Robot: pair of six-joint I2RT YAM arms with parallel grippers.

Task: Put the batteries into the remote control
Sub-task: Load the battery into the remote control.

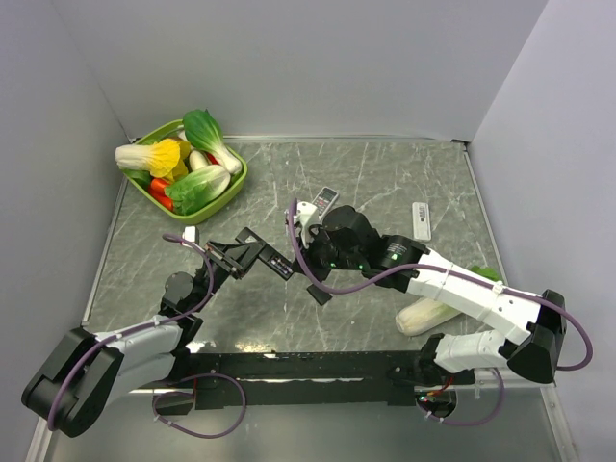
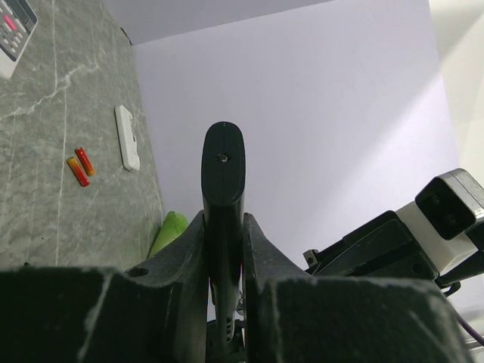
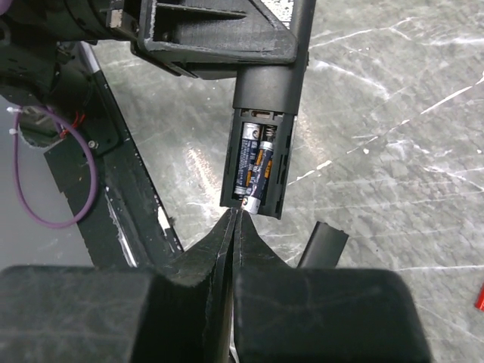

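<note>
My left claw (image 2: 224, 231) clamps the remote (image 3: 265, 94) steady so my right claw (image 3: 233, 218), shut and empty, can seat its batteries (image 3: 253, 168).

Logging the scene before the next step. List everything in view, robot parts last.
black remote: one, in left gripper, compartment open
fitted batteries: two, dark, inside compartment
loose batteries: two, orange-red, on table
black cover piece: one, on table
grey remote: one, mid table
white remote: one, right side
basket: one, green, far left, with vegetables
pale vegetable: one, near right
left gripper: shut on black remote
right gripper: shut, tips at compartment
</note>
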